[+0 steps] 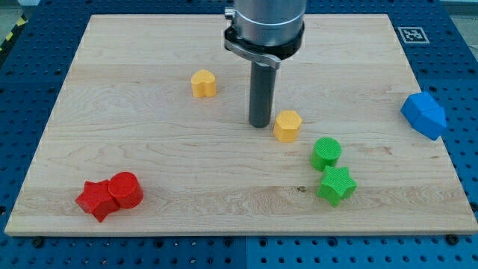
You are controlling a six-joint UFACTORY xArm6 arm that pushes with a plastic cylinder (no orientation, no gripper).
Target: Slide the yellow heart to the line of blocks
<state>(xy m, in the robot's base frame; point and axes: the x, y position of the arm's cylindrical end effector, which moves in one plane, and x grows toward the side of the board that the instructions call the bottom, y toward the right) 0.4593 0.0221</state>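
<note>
The wooden tabletop (149, 157) sits on a blue pegboard. Nearest, left of my tip (260, 124), red blocks (110, 196); right, green star (336, 185), green cylinder (326, 152). My tool holds nothing, tip just left of the yellow hexagon (287, 125). Yellow heart (203, 83) lies farther, upper left.

Lab bench: wooden board (149, 149) on blue perforated table (22, 90), fiducial tag (410, 34).

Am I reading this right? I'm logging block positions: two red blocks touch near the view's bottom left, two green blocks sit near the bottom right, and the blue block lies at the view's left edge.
Not quite. The camera view shows the blue block at the view's right edge, not the left. The rest holds: the red blocks touch near the bottom left, and the green blocks sit near the bottom right.
</note>
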